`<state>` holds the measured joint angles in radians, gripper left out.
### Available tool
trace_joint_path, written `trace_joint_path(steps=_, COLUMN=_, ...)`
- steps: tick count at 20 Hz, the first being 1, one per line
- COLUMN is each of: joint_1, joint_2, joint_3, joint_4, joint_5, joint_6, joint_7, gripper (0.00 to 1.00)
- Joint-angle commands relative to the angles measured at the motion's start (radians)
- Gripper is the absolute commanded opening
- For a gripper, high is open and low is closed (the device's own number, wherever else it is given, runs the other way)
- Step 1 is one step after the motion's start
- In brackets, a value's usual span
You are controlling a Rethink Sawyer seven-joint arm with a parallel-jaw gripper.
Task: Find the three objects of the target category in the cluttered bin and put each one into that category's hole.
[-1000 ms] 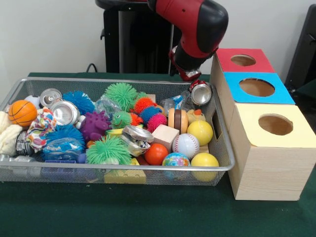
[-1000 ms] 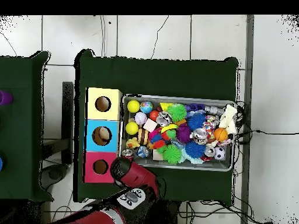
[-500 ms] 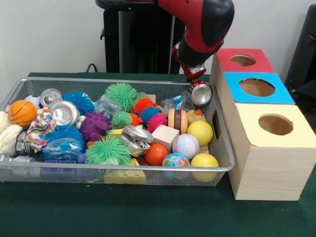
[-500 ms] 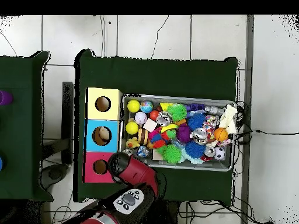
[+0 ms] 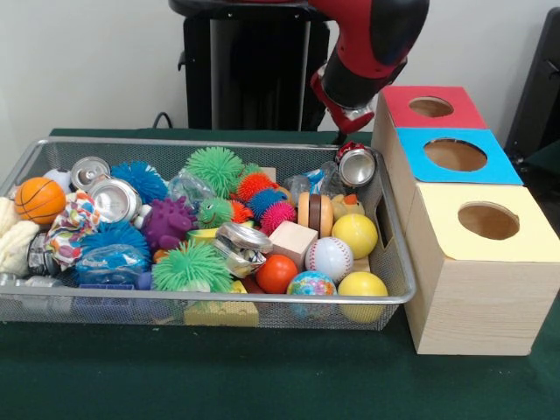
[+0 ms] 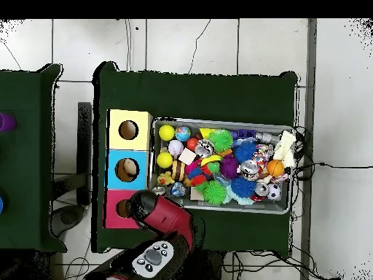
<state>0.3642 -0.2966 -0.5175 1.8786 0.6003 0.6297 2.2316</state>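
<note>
- Biggest risk, I'd say: if the arm (image 5: 372,39) is carrying anything, it could drop short and land between the wire bin (image 5: 395,296) and the red box (image 5: 411,122) rather than in the hole (image 5: 430,107), since the arm's end sits right at the box's near edge.
- Honestly can't tell what the hand is doing; the arm's body hides it in the overhead view and the fingers don't show clearly in the front one, so no idea if it's holding something.
- The target category isn't obvious. A crushed can (image 5: 356,165) lies in the bin's corner just below the arm, more cans (image 5: 115,198) well off at the other end.
- Everything's on the green tabletop (image 5: 262,376).
</note>
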Motion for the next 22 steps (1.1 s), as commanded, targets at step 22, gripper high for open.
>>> trace_joint_path(steps=22, joint_1=-0.015, joint_2=-0.049, joint_3=-0.013, joint_4=-0.154, joint_5=-0.013, joint_6=0.200, joint_7=0.362, gripper=1.00)
